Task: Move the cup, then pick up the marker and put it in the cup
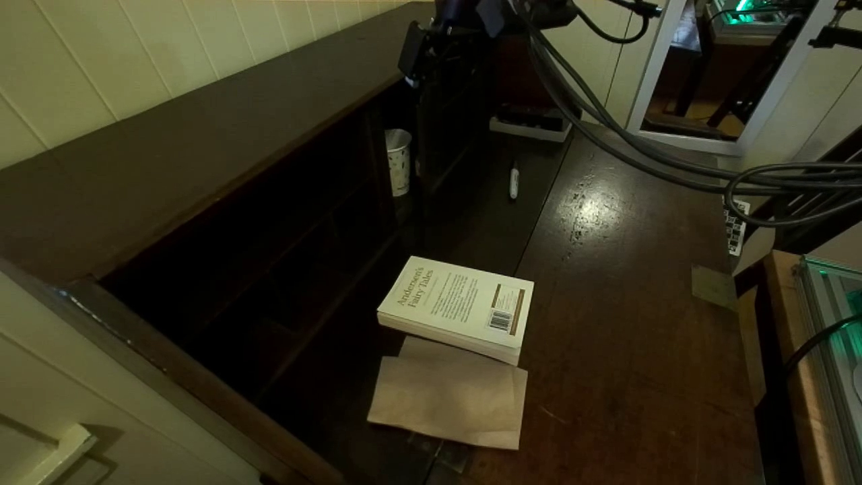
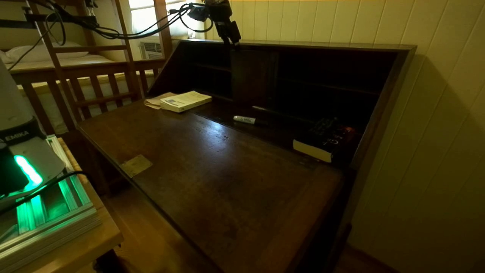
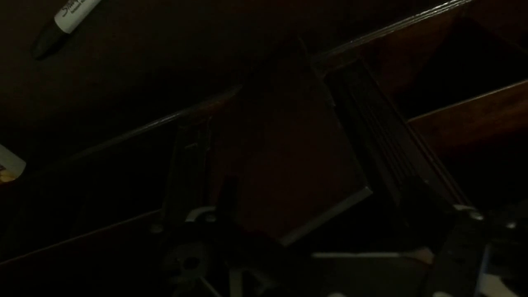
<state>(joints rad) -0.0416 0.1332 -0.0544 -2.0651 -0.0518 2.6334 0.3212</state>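
Note:
The white paper cup (image 1: pixel 399 162) with small dark marks stands upright inside the cabinet, between a post and the door panel (image 1: pixel 451 121). In the other views it is hidden. The white marker with a dark cap lies on the desk surface in both exterior views (image 1: pixel 514 183) (image 2: pixel 244 120). It also shows at the top left of the wrist view (image 3: pixel 78 14). My gripper (image 2: pixel 234 41) hangs at the cabinet's top edge, above the door panel and away from cup and marker. Its fingers (image 3: pixel 324 181) are spread apart in the dark wrist view, with nothing seen between them.
A white book (image 1: pixel 461 303) and brown paper (image 1: pixel 448 397) lie on the desk. A thick dark book (image 2: pixel 322 144) lies at the opposite end. Cabinet shelves, posts and the top ledge (image 1: pixel 222 121) enclose the cup. Black cables (image 1: pixel 646 162) hang above the desk.

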